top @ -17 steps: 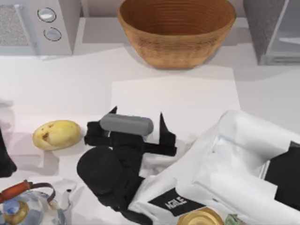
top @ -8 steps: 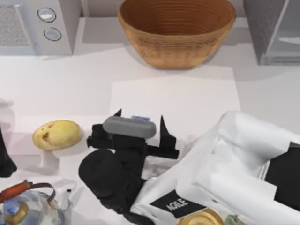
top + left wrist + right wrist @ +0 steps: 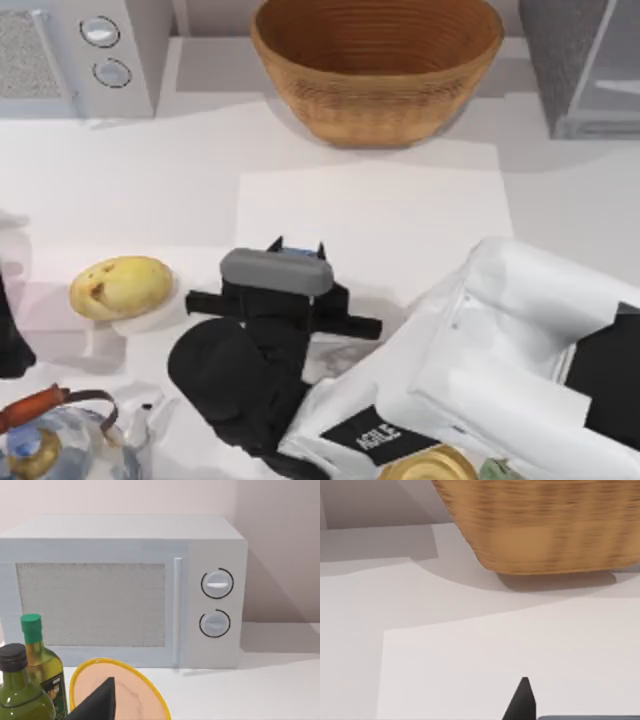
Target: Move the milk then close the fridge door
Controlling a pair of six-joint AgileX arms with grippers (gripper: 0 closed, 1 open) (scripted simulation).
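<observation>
The milk [image 3: 298,254] shows as a thin blue strip on the table near the middle, just below the white mat [image 3: 400,200]. My right gripper [image 3: 298,247] is shut on the milk, one black finger on each side, and its grey wrist block hides most of the carton. In the right wrist view one fingertip [image 3: 522,700] points toward the mat. The fridge door [image 3: 612,95] stands open at the far right back, beside the grey speckled fridge body [image 3: 555,45]. My left arm [image 3: 8,340] is parked at the left edge.
A wicker basket [image 3: 376,60] stands at the back centre and a microwave [image 3: 80,50] at the back left. A potato [image 3: 121,287] lies left of the gripper, with a kettle [image 3: 50,440] at the front left. Oil bottles [image 3: 40,665] and a yellow plate [image 3: 125,695] stand before the microwave.
The right gripper's fingers have drawn in from a wide spread and shut on the milk. The wrist has hardly shifted. The left arm has not moved.
</observation>
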